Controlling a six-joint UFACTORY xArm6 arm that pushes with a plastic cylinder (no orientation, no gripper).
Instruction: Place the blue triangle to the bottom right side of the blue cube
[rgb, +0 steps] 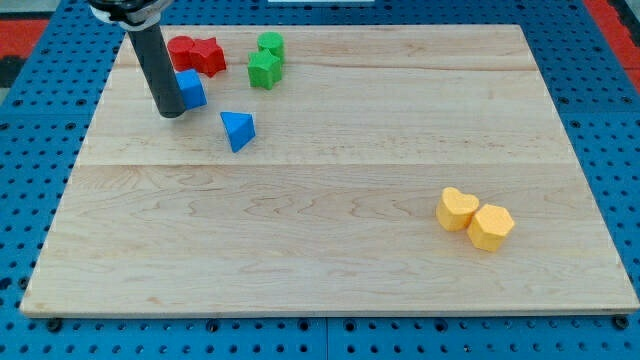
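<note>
Right now my tip (169, 114) rests on the wooden table (330, 250) at the far left, touching the left side of the blue cube (191, 89). My tool is a plain dark rod with no jaws, so it neither opens nor closes and it holds nothing.

The blue triangle (238, 130) lies just beside the blue cube, on its near right, with a small gap between them and apart from my tip.

Just beyond the blue cube sit two red blocks (196, 53), touching each other; one is a cylinder and the other a star. To their right, two green blocks (266, 59) stand together, one just behind the other.

Well apart, at the near right of the table, a yellow heart (457, 208) touches a yellow hexagon (490, 226).
</note>
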